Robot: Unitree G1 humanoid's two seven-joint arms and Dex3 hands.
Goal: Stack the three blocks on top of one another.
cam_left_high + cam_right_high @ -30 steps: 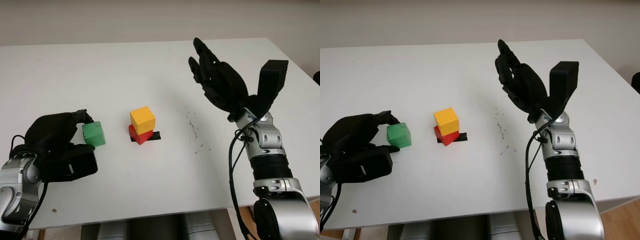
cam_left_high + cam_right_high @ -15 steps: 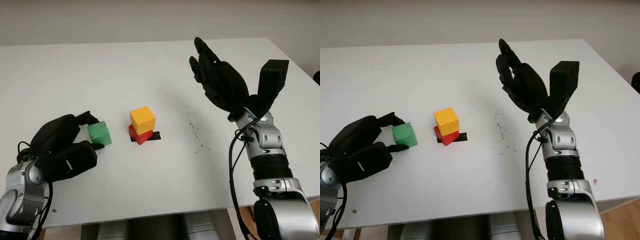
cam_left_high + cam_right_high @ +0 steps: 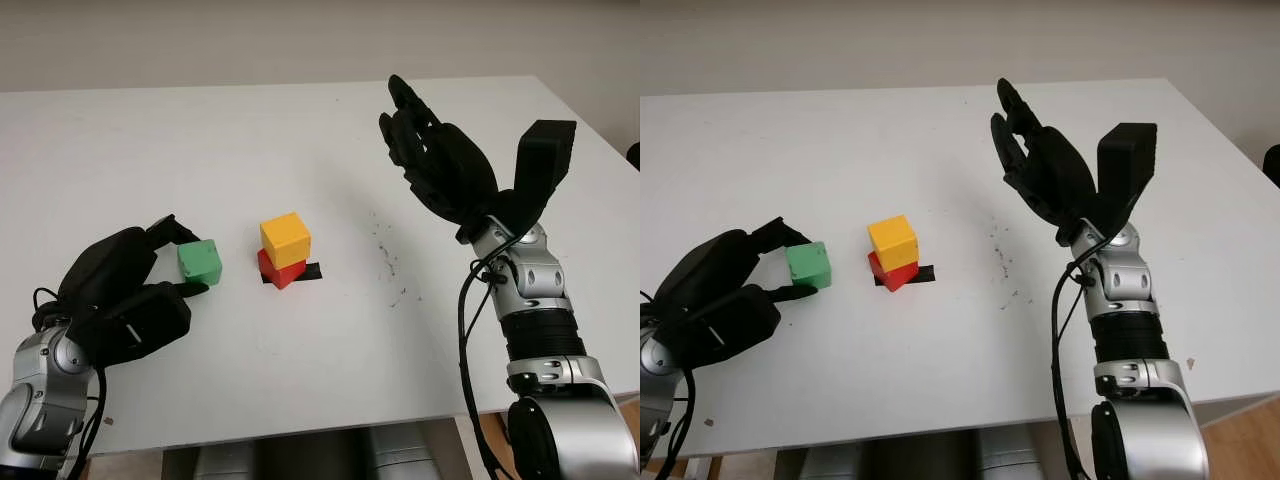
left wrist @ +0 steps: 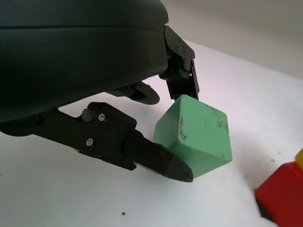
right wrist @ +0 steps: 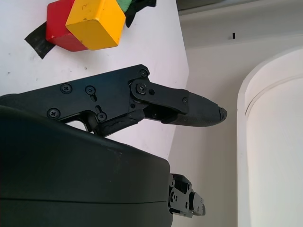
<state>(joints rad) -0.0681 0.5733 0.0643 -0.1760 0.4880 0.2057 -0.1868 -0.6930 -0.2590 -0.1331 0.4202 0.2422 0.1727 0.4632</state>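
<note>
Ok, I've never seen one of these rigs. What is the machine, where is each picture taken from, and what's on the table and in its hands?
It is a humanoid robot with two arms, each ending in a black multi-fingered hand. The two wide pictures come from a stereo camera on its head, looking down at a white table. The two close-ups come from cameras on its wrists.

On the table a yellow block sits on a red block, which stands on a patch of black tape. The left hand holds a green block between its fingers, left of that stack. The right hand is open, raised above the table to the right. The green block has not yet been stacked.
</note>
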